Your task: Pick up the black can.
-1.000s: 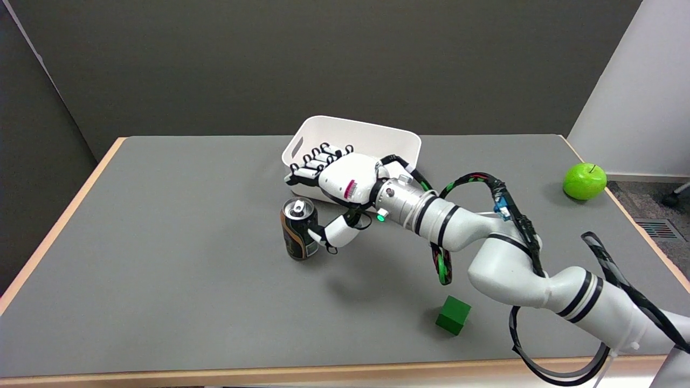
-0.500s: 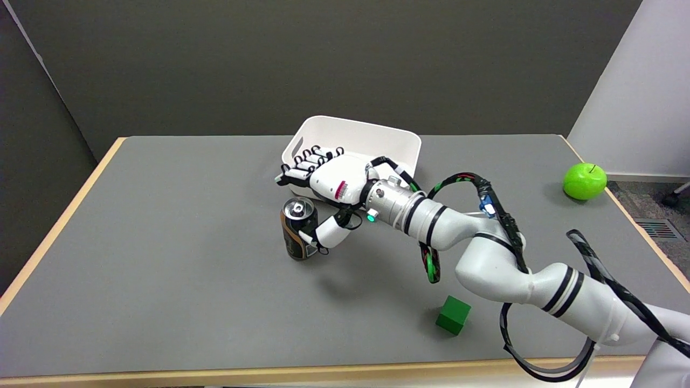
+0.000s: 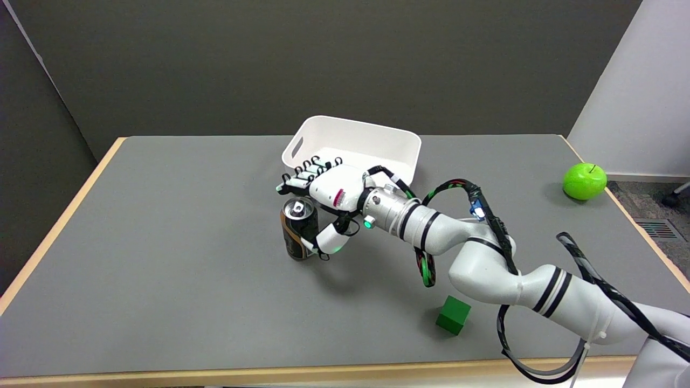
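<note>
desk [image 3: 178,258]: flat grey top, matte, with a pale wood-coloured edge band showing along the left, near and right sides. behind it a dark olive-grey wall; a lighter white wall panel at far right, and a strip of grey carpet with a floor vent beyond the desk's right corner. black can [image 3: 298,229] stands upright near the middle of the desk, pull-tab top facing up, brown-gold band on its side, just in front of the white basket [image 3: 372,141]. basket sits toward the far edge, tilted a little in plan, a cut-out handle in its left end wall. right hand [image 3: 330,195] comes in from the lower right on a white arm with black rings, cables looped along it. fingers [image 3: 302,177] are stretched out and apart, passing over and behind the can's top, in front of the basket's near wall; whether they touch the can cannot be told. the thumb [image 3: 326,243] lies low against the can's right side, at or touching the label. the hand brackets the can but is not closed on it; the can's base rests on the desk. a green light glows at the wrist. green cube [image 3: 453,315] sits near the front edge, well apart from the can, below the forearm. green apple [image 3: 584,181] rests at the far right edge of the desk, well apart from everything else.
</note>
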Tool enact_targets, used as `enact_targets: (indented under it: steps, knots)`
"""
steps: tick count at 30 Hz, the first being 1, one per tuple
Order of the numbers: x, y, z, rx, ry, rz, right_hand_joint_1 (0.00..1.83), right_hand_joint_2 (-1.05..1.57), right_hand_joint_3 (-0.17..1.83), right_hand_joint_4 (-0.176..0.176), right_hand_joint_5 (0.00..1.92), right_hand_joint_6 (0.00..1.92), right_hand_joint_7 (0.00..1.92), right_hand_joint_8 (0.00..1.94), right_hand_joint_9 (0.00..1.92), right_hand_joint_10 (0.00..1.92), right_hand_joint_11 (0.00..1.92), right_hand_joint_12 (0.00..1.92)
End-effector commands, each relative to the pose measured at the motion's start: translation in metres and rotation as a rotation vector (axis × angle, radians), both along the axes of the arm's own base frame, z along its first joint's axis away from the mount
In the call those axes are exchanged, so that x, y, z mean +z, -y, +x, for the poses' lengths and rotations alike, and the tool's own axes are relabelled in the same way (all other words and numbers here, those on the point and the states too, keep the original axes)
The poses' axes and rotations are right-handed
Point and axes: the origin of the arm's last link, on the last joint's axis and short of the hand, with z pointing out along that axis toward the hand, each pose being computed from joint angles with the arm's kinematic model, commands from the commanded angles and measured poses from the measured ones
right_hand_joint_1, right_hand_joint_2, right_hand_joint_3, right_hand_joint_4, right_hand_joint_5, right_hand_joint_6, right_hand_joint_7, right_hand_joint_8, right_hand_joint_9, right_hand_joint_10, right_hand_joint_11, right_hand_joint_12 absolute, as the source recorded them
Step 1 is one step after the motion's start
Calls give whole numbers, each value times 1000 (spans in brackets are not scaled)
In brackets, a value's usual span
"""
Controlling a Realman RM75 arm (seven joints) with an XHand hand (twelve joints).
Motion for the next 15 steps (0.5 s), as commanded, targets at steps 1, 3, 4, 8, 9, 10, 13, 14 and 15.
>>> enact_targets:
  steps: [1, 3, 4, 8, 9, 10, 13, 14, 15]
  knots:
    - [-3, 1, -15, -13, 7, 11, 733, 601, 999, 78, 198, 454, 248, 319, 135, 573, 28, 1089]
    - [-3, 1, -14, -11, 8, 12, 742, 612, 1018, 77, 195, 469, 252, 344, 138, 585, 43, 1063]
    - [-3, 1, -14, -9, 9, 13, 758, 617, 1020, 76, 197, 470, 262, 351, 143, 587, 47, 1065]
    - [-3, 1, -13, 4, 12, 17, 814, 642, 1026, 73, 216, 484, 302, 384, 164, 594, 55, 1074]
    - [-3, 1, -12, 8, 11, 19, 840, 646, 1019, 73, 226, 486, 315, 387, 173, 595, 53, 1087]
    - [-4, 1, -12, 10, 12, 19, 881, 647, 1001, 72, 239, 484, 333, 381, 185, 595, 46, 1115]
    - [-4, 1, -11, 19, 16, 23, 946, 704, 978, 81, 305, 608, 388, 434, 222, 617, 53, 1131]
    - [-4, 1, -10, 22, 18, 24, 927, 717, 992, 85, 318, 655, 394, 462, 227, 626, 61, 1112]
    - [-4, 1, -10, 25, 19, 25, 910, 731, 1004, 90, 332, 706, 405, 494, 234, 635, 70, 1094]
